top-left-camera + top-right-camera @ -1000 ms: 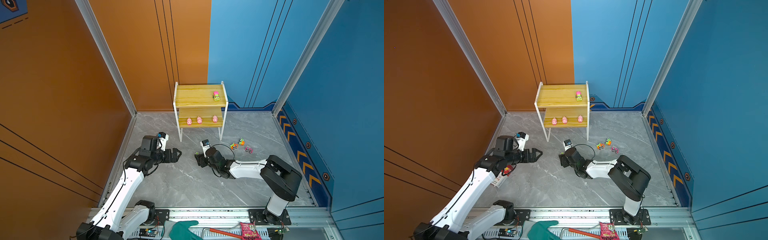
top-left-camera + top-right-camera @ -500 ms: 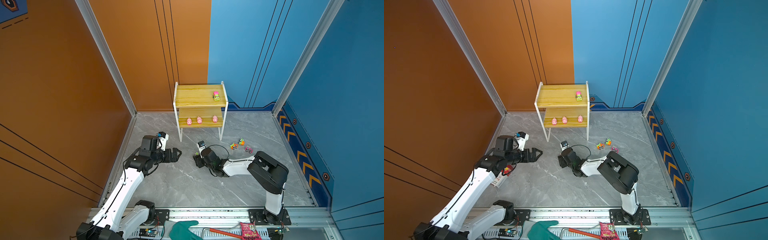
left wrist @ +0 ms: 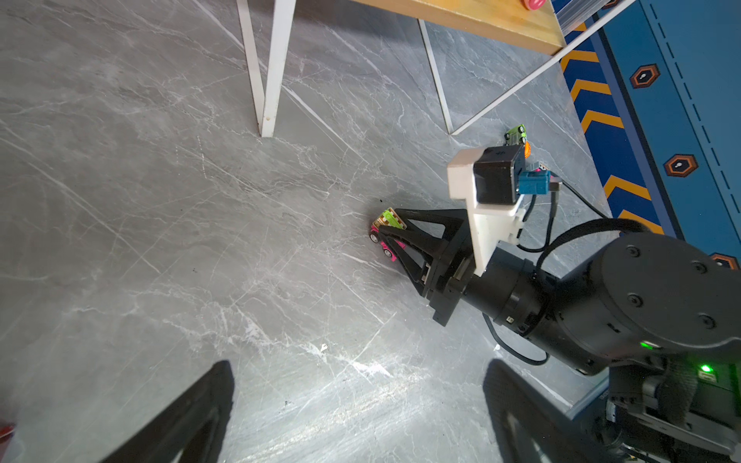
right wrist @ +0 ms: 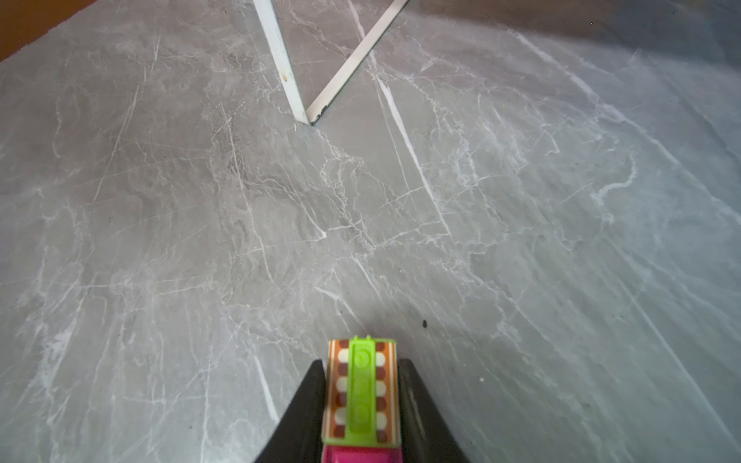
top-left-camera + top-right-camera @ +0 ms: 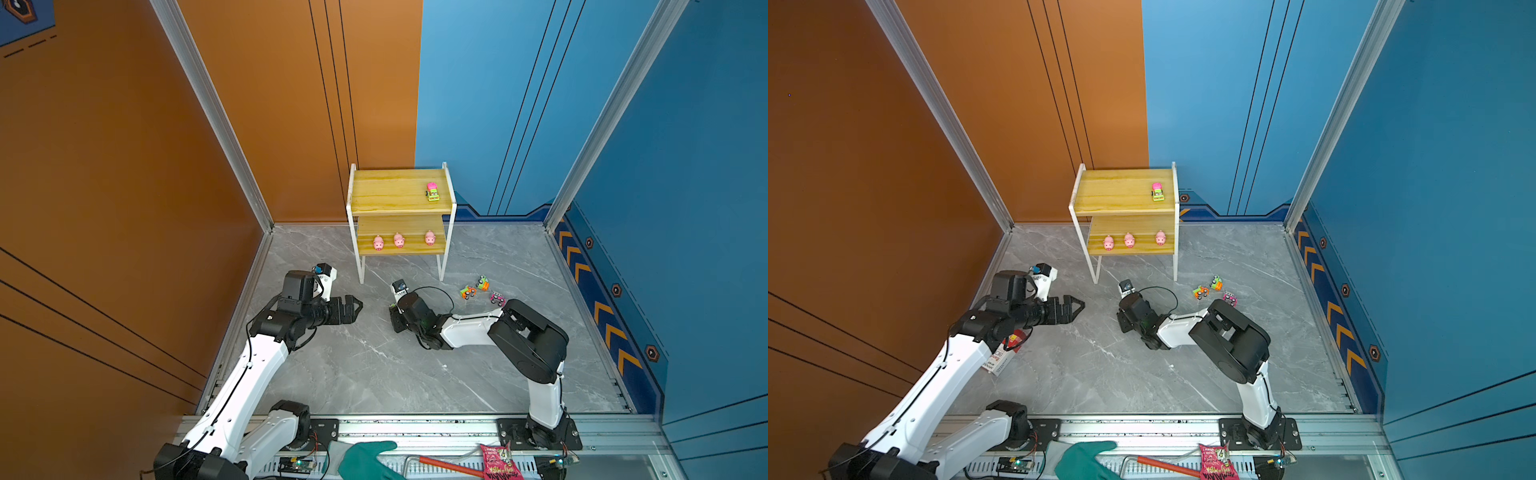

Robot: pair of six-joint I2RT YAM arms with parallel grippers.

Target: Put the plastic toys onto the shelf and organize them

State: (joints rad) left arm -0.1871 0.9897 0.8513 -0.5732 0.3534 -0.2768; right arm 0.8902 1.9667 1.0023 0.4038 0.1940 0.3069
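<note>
1. The left pincer (image 5: pixel 355 308) is hovering over the grey marbled tabletop (image 5: pixel 374 374) with its jaws spread wide, gripping nothing
2. Facing it, the right pincer (image 3: pixel 388 231) is pinching a held truck (image 4: pixel 362 387) from both sides, down at the tabletop in front of the shelf's legs; this toy is showing a neon pink body and a lime green strip over an orange-and-white patterned panel
3. Farther right, three loose toys are sitting close together on the tabletop: a pink truck (image 5: pixel 497 298) nearest, an orange truck (image 5: pixel 468 292) and a green truck (image 5: pixel 482 283) beyond it, all with black wheels
4. The shelf (image 5: pixel 399 208) is standing at the back wall, showing two yellowish wood-grain boards in a thin white frame
5. On its lower board, the left pig (image 5: pixel 378 243) and middle pig (image 5: pixel 399 240) are standing near each other, with the right pig (image 5: pixel 430 238) apart; all are pink, with snouts facing forward
6. The upper board is carrying a shelved truck (image 5: pixel 432 192), pink on top and yellow-green below, near its right edge
</note>
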